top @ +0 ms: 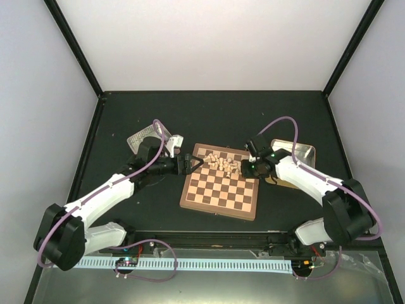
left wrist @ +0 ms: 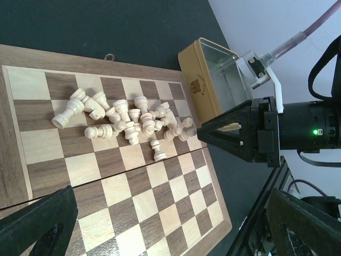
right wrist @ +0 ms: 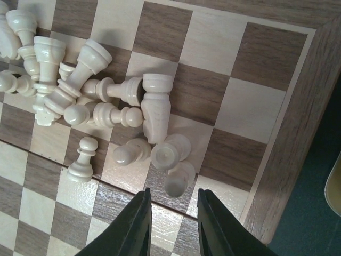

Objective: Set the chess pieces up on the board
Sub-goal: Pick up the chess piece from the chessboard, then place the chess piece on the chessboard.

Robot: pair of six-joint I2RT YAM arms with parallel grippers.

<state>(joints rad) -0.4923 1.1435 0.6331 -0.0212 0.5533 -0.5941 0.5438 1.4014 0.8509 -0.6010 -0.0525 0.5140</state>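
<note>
Top view: board (top: 218, 190) lies flat on the dark surface (top: 126, 114), between the two arms.
Heap: pieces (top: 223, 163) are piled loosely on the board's far rows, across its middle; most lie on their sides, touching or crossing one another.
Left arm: left tool (top: 192, 166) sits at the board's far left corner, pointing along the far rows toward the heap.
Left wrist view: its fingers (left wrist: 42, 224) are spread wide apart at the two lower corners of the view, with open board between them and nothing gripped.
Right arm: right tool (top: 243, 168) is low over the right end of the heap, near the board's right rim.
Right wrist view: its fingers (right wrist: 136, 229) stand a narrow gap apart with nothing between them; an upright piece (right wrist: 178, 178) stands just ahead of the tips, not touching either as far as can be seen.
Stray: one pawn (right wrist: 82, 158) sits just apart from the heap, on the near side.
Right tin: open metal tin (top: 304, 152) rests on the surface just right of the board, behind the right arm.
Left tin: second tin (top: 142, 136) lies far left of the board, behind the left arm.
</note>
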